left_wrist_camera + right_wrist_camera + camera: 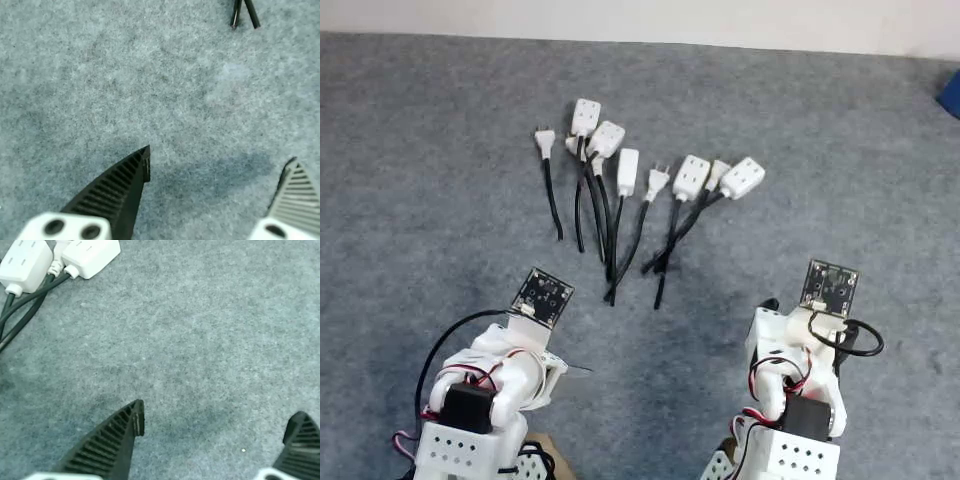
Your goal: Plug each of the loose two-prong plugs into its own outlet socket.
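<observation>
Grey carpet-like table cover [430,200] lay under everything, and up in the middle of it we had the whole bunch of white plastic pieces on short black cords [612,240]. It was well apart from both arms.

At the left end of the bunch sat a loose white two-prong plug [544,140], prongs pointing away from the arms and its cord trailing back toward them. Near it came the farthest white socket block [585,116], then a second socket block [607,137] touching or nearly touching it, then a long narrow socket block [627,170] just beside those.

Next along was another loose white two-prong plug, the middle plug [657,181], lying free on the cover. To its right we saw a pair of chunky sockets, the inner socket block [691,176] and the outer socket block [743,177]. A small white piece [718,172] was wedged between them, and we could not tell what kind it was. The cords crossed one another on their way toward the arms.

Down near the lower edge, the left gripper [220,157] hung over bare cover, jaws spread wide with nothing between them and two cord ends [242,12] ahead of it. The right gripper [220,410] was likewise spread wide and empty, with the two chunky sockets ahead of it. Off at the right edge sat a blue object [950,95].
</observation>
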